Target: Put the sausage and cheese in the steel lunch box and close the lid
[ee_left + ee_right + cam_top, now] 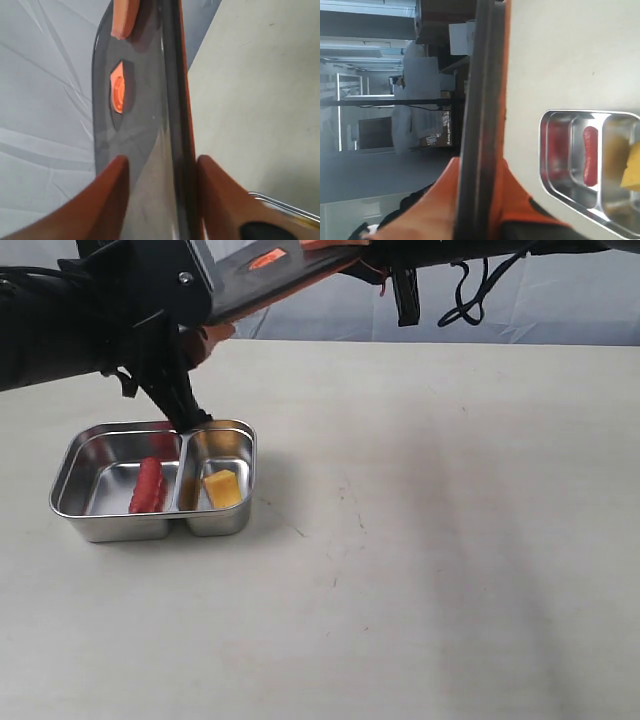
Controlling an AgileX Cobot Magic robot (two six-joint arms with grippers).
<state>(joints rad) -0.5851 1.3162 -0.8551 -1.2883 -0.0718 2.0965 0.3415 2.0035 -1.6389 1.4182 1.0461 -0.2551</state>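
**Lid in the air between both grippers, food in the box below**

On my left wrist feed, the left gripper (160, 165) has its two orange fingers (112, 200) open around the lid (150, 125), one on each side of the dark, smoky panel. The small orange valve (118, 94) shows just beyond them. On the right wrist feed I see the lid edge-on, and the right gripper (479, 172) is pinching it, with an orange finger (432, 210) pressed to each side of the rim.

From the exterior camera, the lid hangs at the top of the view, between the two arms. It is tilted, with the left end lower than the right, and it is clear of everything beneath it.

The steel lunch box (70, 475) sits uncovered on the pale table (450, 540), left of centre and below the lid's left end. The sausage (148, 485) lies in the larger compartment, on the left in that view. The cheese (222, 488) sits in the narrower one on the right, across the divider (182, 475). I cannot tell whether either piece touches the compartment walls.
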